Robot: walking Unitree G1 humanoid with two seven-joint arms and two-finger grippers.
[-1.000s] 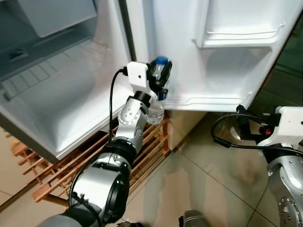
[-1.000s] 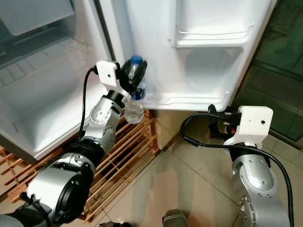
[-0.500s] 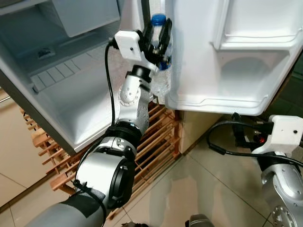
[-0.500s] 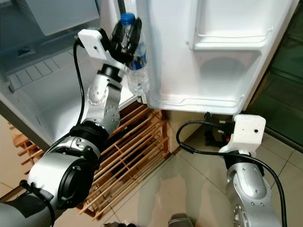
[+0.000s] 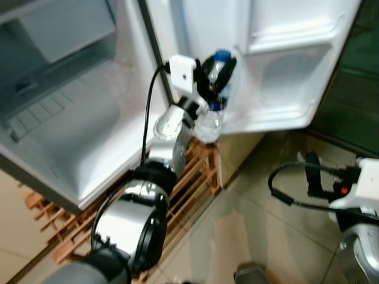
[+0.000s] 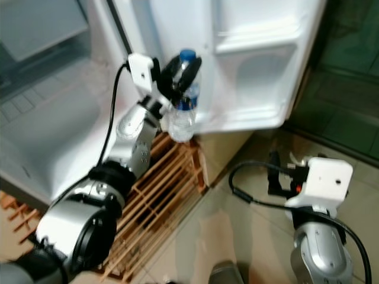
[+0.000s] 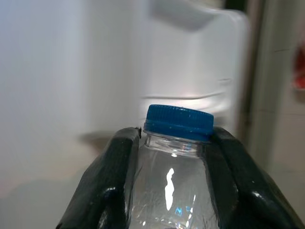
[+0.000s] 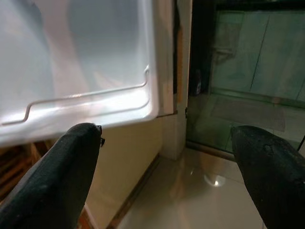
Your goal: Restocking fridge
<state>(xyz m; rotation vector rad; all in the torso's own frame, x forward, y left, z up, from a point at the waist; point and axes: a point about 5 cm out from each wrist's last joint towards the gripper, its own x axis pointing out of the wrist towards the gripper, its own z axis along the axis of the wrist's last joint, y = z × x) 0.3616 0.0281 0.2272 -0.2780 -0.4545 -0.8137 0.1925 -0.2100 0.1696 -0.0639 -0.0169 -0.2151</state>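
Tiled floor (image 5: 260, 219) lay below the open fridge door (image 5: 195, 35). Left gripper (image 5: 216, 74) had its fingers clamped on the water bottle (image 5: 212, 112), upright beside the door's lower shelf (image 5: 278, 109), probably for shelving. Right gripper (image 8: 167, 157), fingers apart, idled below the door.

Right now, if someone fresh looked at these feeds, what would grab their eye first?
Most likely the clear water bottle with its blue cap, clamped near the neck by the left gripper and held up against the inner side of the open fridge door. Next, the fridge's white compartment gaping at the left above a wooden slatted rack. The right gripper hangs open, low over the tiled floor.
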